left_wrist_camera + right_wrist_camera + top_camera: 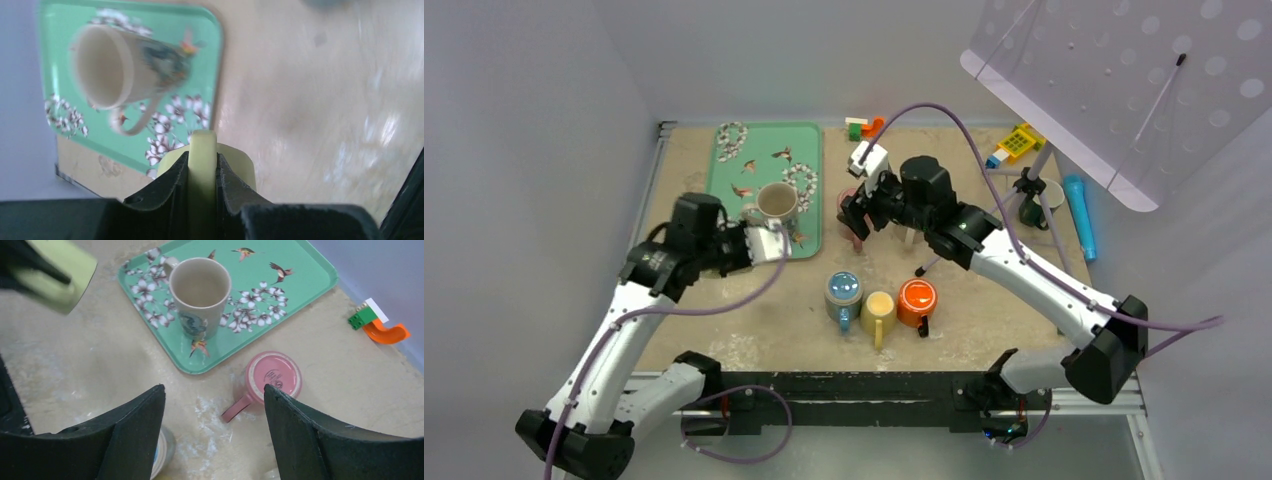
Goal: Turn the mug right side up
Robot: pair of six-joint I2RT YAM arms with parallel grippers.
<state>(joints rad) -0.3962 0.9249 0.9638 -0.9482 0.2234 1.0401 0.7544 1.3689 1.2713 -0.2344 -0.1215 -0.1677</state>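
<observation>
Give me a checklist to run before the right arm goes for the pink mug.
1. The pink mug stands base up, not yet turned: ok.
2. The right gripper is open: ok.
3. It is centred on the mug: not ok; in the wrist view the mug sits close to one finger.
4. Its height above the mug: still well clear of it.
5. The handle lies free, apart from the tray: ok.
6. The left gripper is shut on a pale green cup, away from the pink mug: ok.
</observation>
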